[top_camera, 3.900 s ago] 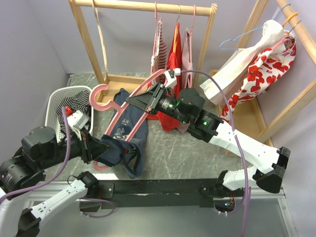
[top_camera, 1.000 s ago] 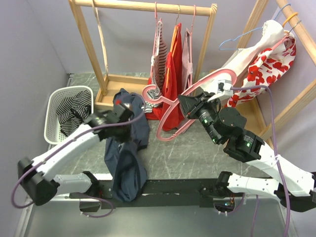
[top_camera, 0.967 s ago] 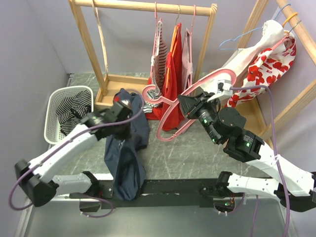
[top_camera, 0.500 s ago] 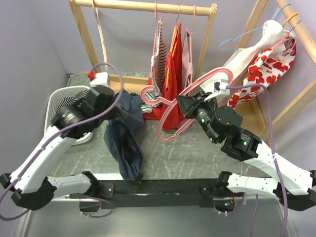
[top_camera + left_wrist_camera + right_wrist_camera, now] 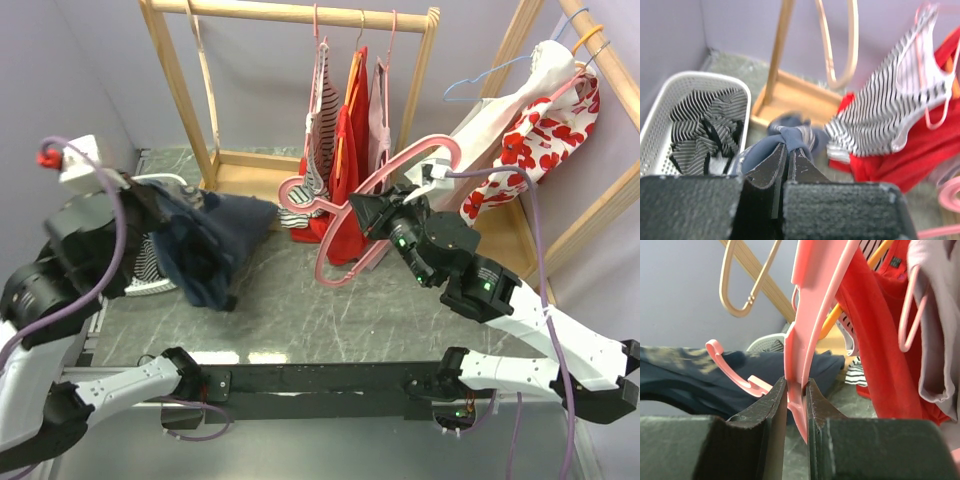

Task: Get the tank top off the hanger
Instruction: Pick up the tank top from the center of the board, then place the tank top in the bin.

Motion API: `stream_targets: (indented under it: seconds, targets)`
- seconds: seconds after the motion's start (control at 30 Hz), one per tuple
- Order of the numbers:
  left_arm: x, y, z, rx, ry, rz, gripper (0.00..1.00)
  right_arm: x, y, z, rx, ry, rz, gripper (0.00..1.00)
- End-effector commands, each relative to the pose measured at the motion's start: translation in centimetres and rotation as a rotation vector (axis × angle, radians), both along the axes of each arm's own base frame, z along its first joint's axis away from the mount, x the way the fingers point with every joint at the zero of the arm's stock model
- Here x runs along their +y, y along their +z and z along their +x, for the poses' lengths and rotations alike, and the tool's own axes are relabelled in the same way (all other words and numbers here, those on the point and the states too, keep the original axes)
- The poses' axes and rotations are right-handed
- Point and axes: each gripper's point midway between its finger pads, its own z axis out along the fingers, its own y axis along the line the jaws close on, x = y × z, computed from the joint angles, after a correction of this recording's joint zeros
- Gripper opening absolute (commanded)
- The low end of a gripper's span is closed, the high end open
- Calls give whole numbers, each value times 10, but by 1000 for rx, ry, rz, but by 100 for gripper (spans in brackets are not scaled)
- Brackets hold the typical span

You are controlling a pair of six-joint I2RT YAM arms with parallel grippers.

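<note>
Left hand [image 5: 782,152] swung tank top [image 5: 210,240] toward basket [image 5: 705,76]; right hand [image 5: 795,385] clamps hanger [image 5: 807,285].

Bare table [image 5: 300,300] lies open between basket [image 5: 700,77] and hanger [image 5: 810,285]

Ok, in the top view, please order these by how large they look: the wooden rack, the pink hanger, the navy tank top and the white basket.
1. wooden rack
2. pink hanger and navy tank top: about alike. The top is bunched and nearer the camera, so I cannot rank them.
3. white basket, mostly hidden
</note>
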Motion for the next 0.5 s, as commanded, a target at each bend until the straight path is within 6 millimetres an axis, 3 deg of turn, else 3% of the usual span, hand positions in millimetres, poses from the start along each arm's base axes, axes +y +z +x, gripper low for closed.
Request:
stream_targets:
  seconds: [0.0, 0.47]
  targets:
    - [29, 48, -8, -192, 95, -47, 1, 3, 26, 4, -50, 1, 38, 0]
    - [74, 153, -22, -445, 286, 83, 1, 12, 21, 11, -48, 28, 49, 0]
